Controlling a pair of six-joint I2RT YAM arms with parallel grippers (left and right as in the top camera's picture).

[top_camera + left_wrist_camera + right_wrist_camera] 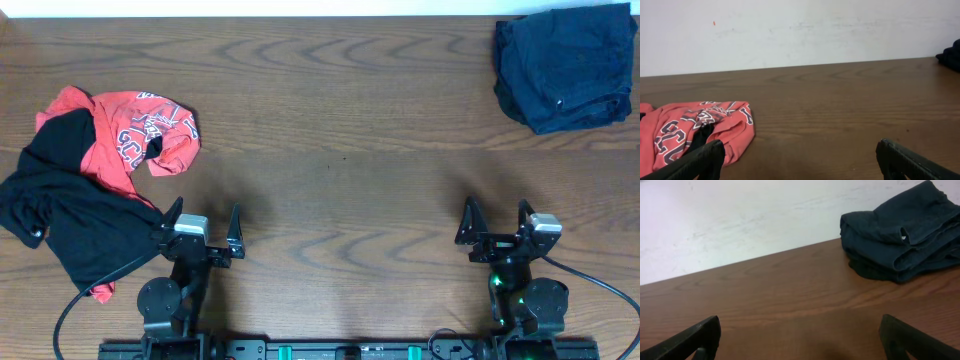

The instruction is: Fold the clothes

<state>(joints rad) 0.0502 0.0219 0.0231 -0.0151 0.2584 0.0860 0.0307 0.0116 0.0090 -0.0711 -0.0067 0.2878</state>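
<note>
A crumpled coral-red T-shirt [140, 135] with navy-and-white lettering lies at the table's left side, and the left wrist view shows it too [695, 127]. A black garment [70, 210] is heaped over its near-left part. A folded dark navy garment [565, 65] sits at the far right corner, seen from the right wrist as well [902, 235]. My left gripper [205, 225] stands open near the front edge, just right of the black garment, holding nothing. My right gripper [497, 222] is open over bare wood at the front right, well short of the navy garment.
The brown wooden table [340, 130] stretches between the two cloth piles. A pale wall [790, 30] rises behind the far edge. Black cables [590, 275] run from both grippers out toward the sides.
</note>
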